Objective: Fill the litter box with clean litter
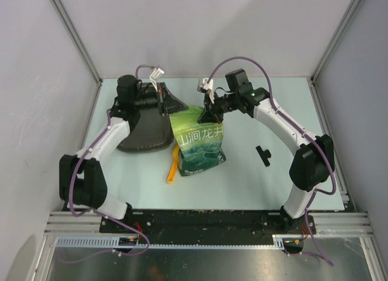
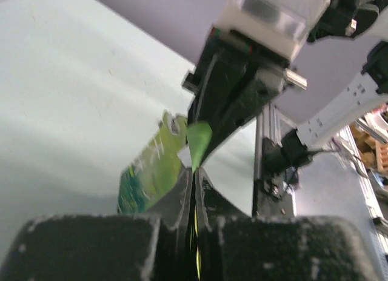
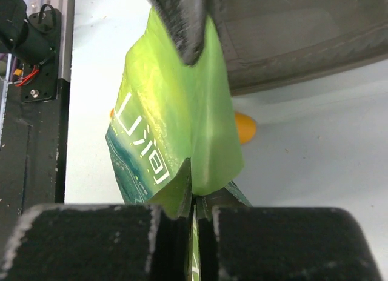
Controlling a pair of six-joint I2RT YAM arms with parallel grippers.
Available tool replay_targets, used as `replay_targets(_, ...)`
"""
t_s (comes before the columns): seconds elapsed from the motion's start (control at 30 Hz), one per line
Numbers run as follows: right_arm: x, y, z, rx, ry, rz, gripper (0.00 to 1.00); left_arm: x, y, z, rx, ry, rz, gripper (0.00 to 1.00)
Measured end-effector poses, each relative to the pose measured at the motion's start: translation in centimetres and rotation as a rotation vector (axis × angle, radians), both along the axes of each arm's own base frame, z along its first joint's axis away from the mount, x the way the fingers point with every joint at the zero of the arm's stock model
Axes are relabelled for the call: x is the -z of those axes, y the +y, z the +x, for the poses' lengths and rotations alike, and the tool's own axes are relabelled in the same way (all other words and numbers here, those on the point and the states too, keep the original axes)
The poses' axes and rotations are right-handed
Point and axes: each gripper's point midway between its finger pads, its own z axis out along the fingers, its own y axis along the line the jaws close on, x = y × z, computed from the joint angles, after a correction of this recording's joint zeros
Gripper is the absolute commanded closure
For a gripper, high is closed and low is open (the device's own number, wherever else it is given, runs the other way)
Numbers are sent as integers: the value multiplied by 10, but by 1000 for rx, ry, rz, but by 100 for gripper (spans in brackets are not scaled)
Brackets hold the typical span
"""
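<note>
The pouch (image 1: pixel 197 145) below the right claw (image 1: pixel 208 115) is bright lime green at the top and dark teal lower, with white printed characters. Beside the left claw (image 1: pixel 163 106), the litter box (image 1: pixel 145 135) is dark brown-grey. The scoop (image 1: pixel 172 167) is orange and the table (image 1: pixel 260 184) is pale mint.

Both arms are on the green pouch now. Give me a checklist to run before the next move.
1. Grip of left gripper on pouch top: ok, jaws shut on the film.
2. Grip of right gripper on pouch top: ok, jaws shut.
3. Pouch torn open: cannot tell.
4. Position of litter box: ok, beside pouch on the left arm's side.
5. Fill: not ok, no litter in the part of the box that shows.
6. Position of scoop: ok, outside box, by pouch.
</note>
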Motion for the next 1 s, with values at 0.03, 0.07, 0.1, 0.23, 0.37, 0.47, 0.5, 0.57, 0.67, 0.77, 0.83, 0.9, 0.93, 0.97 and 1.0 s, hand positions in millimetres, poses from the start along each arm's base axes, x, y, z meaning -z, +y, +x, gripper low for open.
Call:
replay_targets(0.03, 0, -2, 2, 8, -1, -2, 100, -2, -2, 4, 4, -9, 0, 94)
replay_targets(0.07, 1, -4, 4, 16, -2, -5, 100, -5, -5, 11, 9, -25, 0, 94)
replay_targets(0.1, 1, -5, 6, 22, -2, -6, 100, -8, -6, 16, 11, -36, 0, 94)
replay_targets(0.23, 1, -13, 14, 54, -7, -14, 100, -27, -17, 36, 29, -107, -9, 95)
replay_targets(0.37, -1, -18, 18, 79, -22, -22, 100, -47, -26, 47, 42, -176, -23, 92)
replay_targets(0.47, -2, -21, 19, 92, -28, -32, 100, -50, -28, 47, 52, -195, -26, 54)
replay_targets(0.5, -2, -21, 19, 95, -29, -33, 100, -51, -29, 46, 57, -204, -26, 47)
replay_targets(0.57, -2, -22, 20, 98, -29, -35, 100, -50, -29, 45, 63, -209, -24, 24)
replay_targets(0.67, -4, -23, 20, 100, -25, -38, 100, -48, -28, 44, 74, -235, -20, 15)
replay_targets(0.77, -7, -25, 18, 101, -22, -50, 100, -43, -22, 41, 81, -269, -8, 14)
replay_targets(0.83, -9, -27, 19, 105, -19, -63, 100, -42, -20, 41, 85, -299, -1, 14)
replay_targets(0.9, -11, -27, 23, 108, -20, -75, 100, -41, -18, 42, 87, -328, 7, 15)
replay_targets(0.93, -12, -27, 25, 110, -15, -81, 100, -39, -18, 43, 89, -337, 10, 15)
replay_targets(0.97, -12, -26, 29, 111, -12, -86, 100, -38, -18, 42, 96, -352, 13, 15)
replay_targets(1.0, -12, -25, 32, 113, -5, -93, 100, -37, -19, 42, 102, -357, 14, 15)
